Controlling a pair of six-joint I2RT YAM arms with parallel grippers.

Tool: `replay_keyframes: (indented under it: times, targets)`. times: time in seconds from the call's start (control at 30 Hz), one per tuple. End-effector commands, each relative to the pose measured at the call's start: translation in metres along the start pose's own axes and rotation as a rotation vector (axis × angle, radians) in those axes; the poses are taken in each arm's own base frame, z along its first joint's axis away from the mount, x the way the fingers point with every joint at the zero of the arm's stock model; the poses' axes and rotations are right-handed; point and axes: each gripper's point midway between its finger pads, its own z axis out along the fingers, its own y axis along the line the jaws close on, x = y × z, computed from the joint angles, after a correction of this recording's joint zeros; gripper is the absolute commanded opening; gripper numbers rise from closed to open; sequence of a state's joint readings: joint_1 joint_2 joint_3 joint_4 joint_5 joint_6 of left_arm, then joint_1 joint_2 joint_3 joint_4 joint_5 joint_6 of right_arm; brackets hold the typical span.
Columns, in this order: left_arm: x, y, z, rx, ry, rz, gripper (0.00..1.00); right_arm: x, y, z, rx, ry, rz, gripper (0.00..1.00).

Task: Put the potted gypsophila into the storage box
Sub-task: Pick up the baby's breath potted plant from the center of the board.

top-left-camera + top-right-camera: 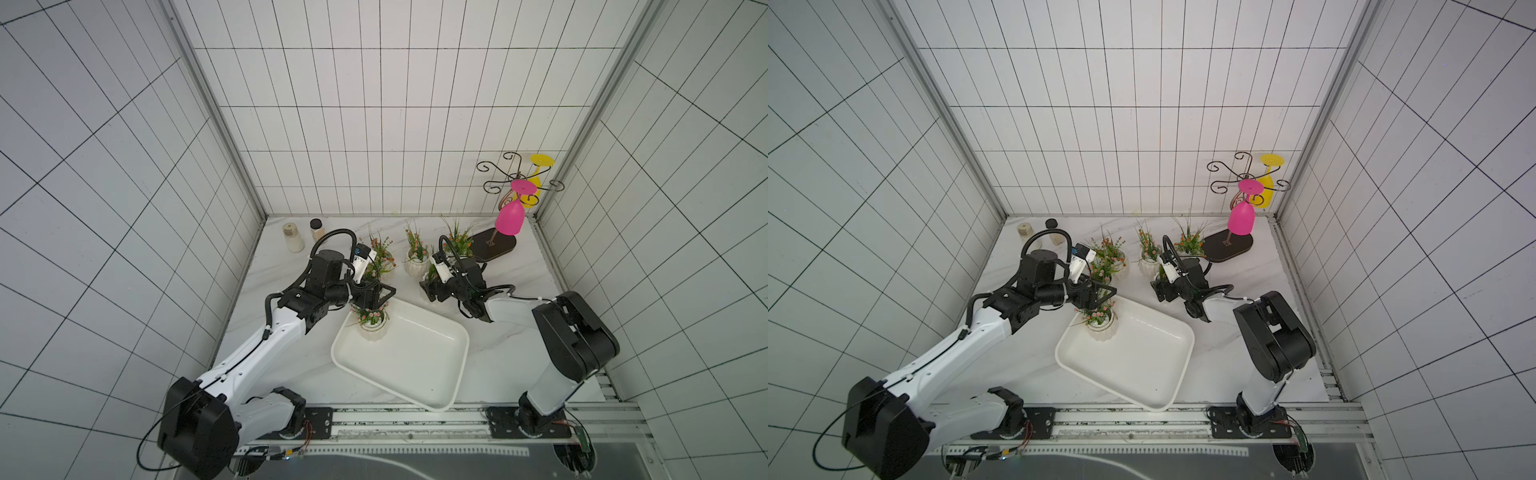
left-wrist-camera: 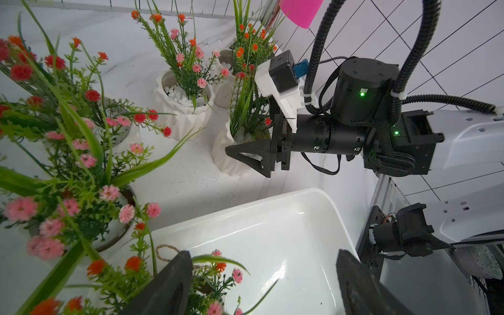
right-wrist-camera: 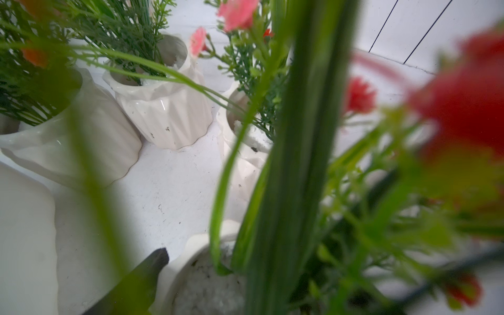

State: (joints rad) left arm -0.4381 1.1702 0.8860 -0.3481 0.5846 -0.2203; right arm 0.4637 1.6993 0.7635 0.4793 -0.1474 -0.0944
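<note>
Potted gypsophila (image 1: 373,328), one white ribbed pot with pink flowers, standing upright inside the storage box (image 1: 419,361), in the far corner on the left arm's side and close against the rim. Directly above it, the left gripper (image 1: 377,304), pointing mostly sideways over the stems; in the left wrist view, fingers (image 2: 169,286) spread well apart, with flower sprigs and bare box floor between them, gripping nothing. Outside the box, on the marble tabletop (image 1: 291,357) beyond its far edge, five more pots: two (image 1: 382,259) close together behind the left wrist, one (image 1: 417,268) in the middle, one (image 1: 459,239) near the dark oval rack base (image 1: 494,247), and one (image 2: 219,163) at the right gripper (image 1: 430,291). Of the right gripper, one dark finger (image 3: 141,278) shown just beside that pot's rim, the other hidden by blurred foliage; cannot tell whether closed on the pot or merely around it. Far left corner of the table: two lidded jars (image 1: 293,239). On the rack, a pink glass (image 1: 509,219) and a yellow glass (image 1: 536,183), hanging upside down.
</note>
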Motion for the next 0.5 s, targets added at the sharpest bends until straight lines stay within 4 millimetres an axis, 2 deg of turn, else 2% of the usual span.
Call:
replay_keyframes:
  times: [0.0,0.47]
  targets:
    - [-0.002,-0.001,-0.002,0.007,-0.018,0.015,0.83,-0.044,0.002,-0.005,-0.006,-0.107,-0.035,0.87]
    - [-0.004,-0.003,-0.005,0.004,-0.028,0.019,0.83,-0.075,0.005,-0.032,-0.008,-0.185,-0.043,0.81]
